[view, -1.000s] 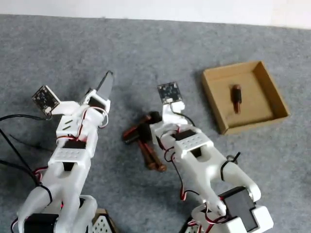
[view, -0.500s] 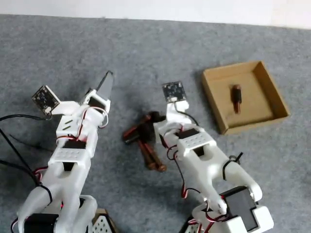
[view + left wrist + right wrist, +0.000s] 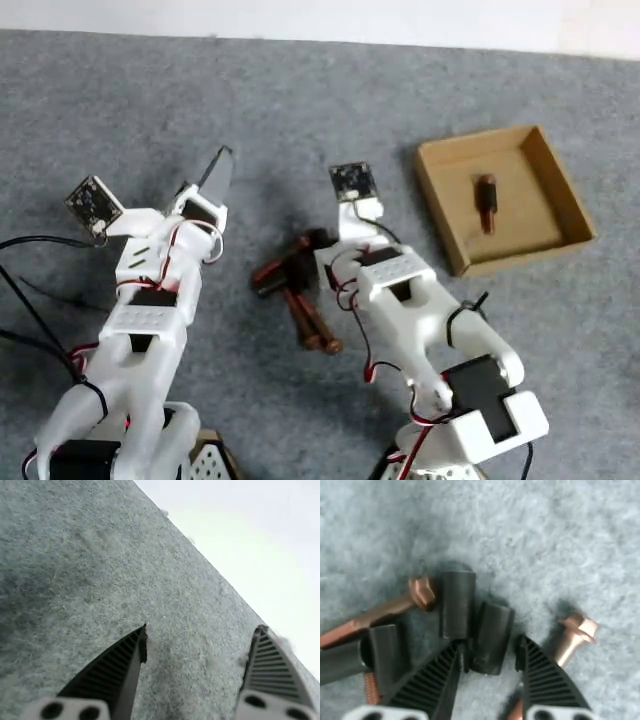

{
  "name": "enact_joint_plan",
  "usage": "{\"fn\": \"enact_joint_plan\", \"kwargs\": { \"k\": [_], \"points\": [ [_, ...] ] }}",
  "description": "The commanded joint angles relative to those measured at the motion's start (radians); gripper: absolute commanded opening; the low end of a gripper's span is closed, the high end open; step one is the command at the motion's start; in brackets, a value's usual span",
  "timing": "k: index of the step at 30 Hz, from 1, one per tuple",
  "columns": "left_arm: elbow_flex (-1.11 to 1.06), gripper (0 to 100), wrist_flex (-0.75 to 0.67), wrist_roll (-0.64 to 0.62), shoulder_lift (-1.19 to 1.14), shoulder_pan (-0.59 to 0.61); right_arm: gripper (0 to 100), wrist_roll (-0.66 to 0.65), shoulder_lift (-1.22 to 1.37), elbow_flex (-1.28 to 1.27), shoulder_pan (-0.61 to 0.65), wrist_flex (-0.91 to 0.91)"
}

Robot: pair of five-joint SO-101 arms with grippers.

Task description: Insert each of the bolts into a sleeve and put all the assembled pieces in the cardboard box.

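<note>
A pile of copper bolts and black sleeves (image 3: 295, 285) lies on the grey carpet between the arms. My right gripper (image 3: 491, 647) is low over it, open, its fingers on either side of one black sleeve (image 3: 492, 637) lying flat. A second sleeve (image 3: 456, 602) lies right beside that one, and a third (image 3: 382, 652) is farther off. One bolt head (image 3: 422, 591) touches the second sleeve; another bolt (image 3: 575, 632) lies outside the gripper. The cardboard box (image 3: 548, 185) holds one assembled piece (image 3: 486, 203). My left gripper (image 3: 200, 635) stands open over bare carpet, left of the pile (image 3: 222, 160).
The carpet ends at a pale edge (image 3: 320, 20) along the back. The box sits to the right of the pile, near the right arm. Cables (image 3: 30, 300) trail beside the left arm's base.
The right arm has shifted slightly over the pile, its wrist drifting right and then back left and forward. The left arm, the pile and the box have stayed put.
</note>
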State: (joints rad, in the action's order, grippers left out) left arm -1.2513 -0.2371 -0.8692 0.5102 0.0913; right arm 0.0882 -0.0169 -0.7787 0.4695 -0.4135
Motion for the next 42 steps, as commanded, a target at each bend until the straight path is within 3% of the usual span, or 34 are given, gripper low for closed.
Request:
{"fn": "enact_joint_plan", "kwargs": {
  "k": [1,28,34,42],
  "points": [
    [0.050,31,0.000,0.011,0.005,-0.015,15.2,0.011,-0.001,0.038,-0.024,0.050],
    [0.050,31,0.002,0.011,0.005,-0.015,14.6,0.011,0.116,0.136,-0.047,-0.067],
    [0.050,31,0.002,0.011,0.004,-0.015,0.2,0.006,0.116,0.137,-0.047,-0.068],
    [0.050,31,0.002,0.011,0.004,-0.016,0.9,0.003,0.110,0.139,-0.048,-0.068]
  ]
}}
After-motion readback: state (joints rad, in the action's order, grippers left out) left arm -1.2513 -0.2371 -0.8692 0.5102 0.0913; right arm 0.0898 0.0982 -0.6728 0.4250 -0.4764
